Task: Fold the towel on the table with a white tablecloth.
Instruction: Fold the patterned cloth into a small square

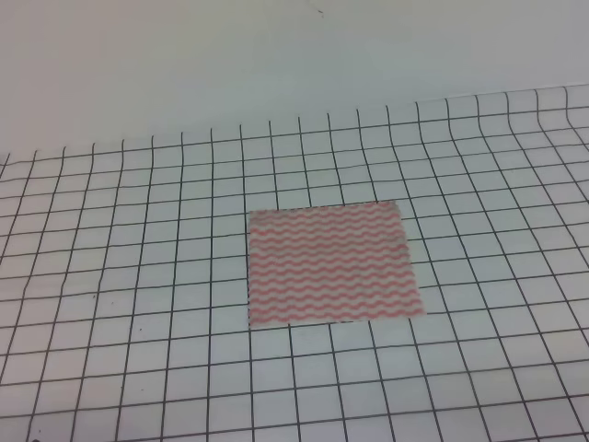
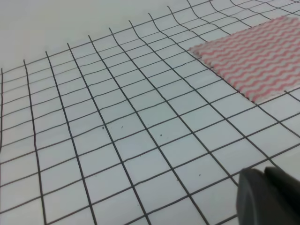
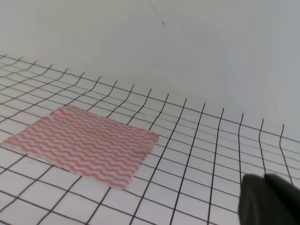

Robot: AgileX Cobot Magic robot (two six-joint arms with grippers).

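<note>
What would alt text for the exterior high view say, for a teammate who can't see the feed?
A thin rectangular towel with pink-red wavy stripes lies flat and unfolded near the middle of a white tablecloth printed with a black grid, which covers the table. No arm or fingers appear in this view, and a plain pale wall fills the top.

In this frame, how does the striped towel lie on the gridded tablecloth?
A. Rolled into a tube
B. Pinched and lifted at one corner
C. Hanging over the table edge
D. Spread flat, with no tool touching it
D: the towel lies flat on the tablecloth, and the high view shows no tool on it.
</note>
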